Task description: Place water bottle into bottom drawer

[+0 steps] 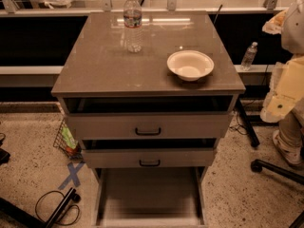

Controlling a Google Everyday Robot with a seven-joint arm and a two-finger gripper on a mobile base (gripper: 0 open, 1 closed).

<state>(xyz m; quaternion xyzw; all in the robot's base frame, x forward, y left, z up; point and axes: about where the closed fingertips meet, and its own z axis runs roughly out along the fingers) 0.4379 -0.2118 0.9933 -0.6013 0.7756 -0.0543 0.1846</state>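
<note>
Bottle [132, 23] stands upright near the worktop's [104, 65] middle, untouched; the bottom drawer [149, 194] lies open below. Only part of the cream end effector shows at the right edge; its state I cannot tell. Reaching and grasping come next.

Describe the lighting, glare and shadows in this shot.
Camera view: warm, dim light overall; a bright streak of glare lies on the cabinet top beside the water bottle; the gaps above the two upper drawers are deep shadow; the bottom drawer floor is softly lit; the pincer is partly in view at right.
</note>
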